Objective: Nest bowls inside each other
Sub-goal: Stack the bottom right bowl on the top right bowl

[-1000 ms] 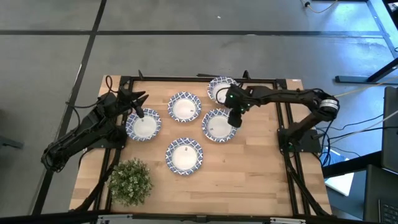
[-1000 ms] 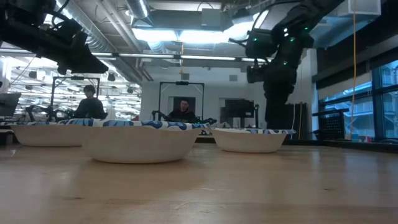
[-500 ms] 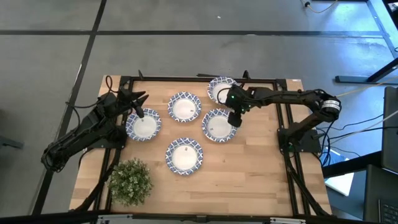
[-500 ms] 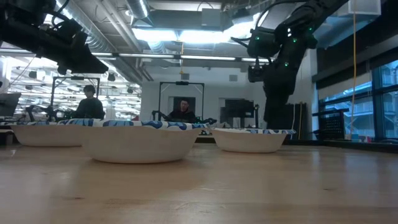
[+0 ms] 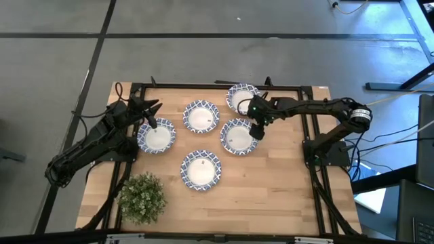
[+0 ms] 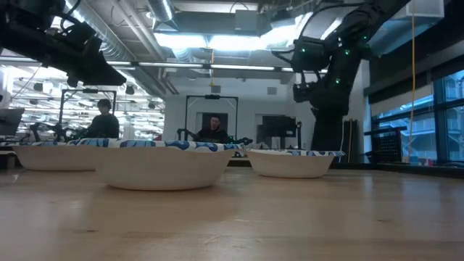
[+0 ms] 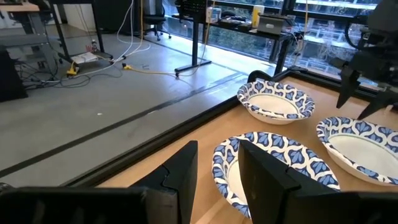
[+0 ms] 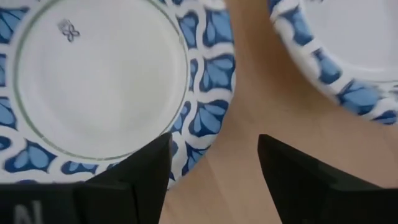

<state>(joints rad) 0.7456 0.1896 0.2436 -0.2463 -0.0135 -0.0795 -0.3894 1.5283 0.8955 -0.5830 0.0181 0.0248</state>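
Observation:
Five blue-and-white rimmed bowls show in the high view, each resting on its base: far right [image 5: 243,97], far middle [image 5: 201,116], left [image 5: 156,135], right middle [image 5: 239,135], near [image 5: 201,169]. My right gripper [image 5: 256,131] is open and points down over the right-middle bowl's right rim. In its wrist view [image 8: 214,165] one finger stands over the bowl's inside [image 8: 93,87] and the other over bare wood. My left gripper [image 5: 150,122] hovers open above the left bowl [image 7: 273,168].
A green leafy plant [image 5: 142,198] stands at the table's near left corner. A black frame [image 5: 203,86] runs along the far edge, and both arm bases stand at the sides. Bare wood [image 5: 278,190] lies near right. People [image 6: 212,129] sit in the room behind.
My right gripper has drifted slightly toward the table's right edge, staying over the right-middle bowl's rim. The bowls and my left arm have kept still.

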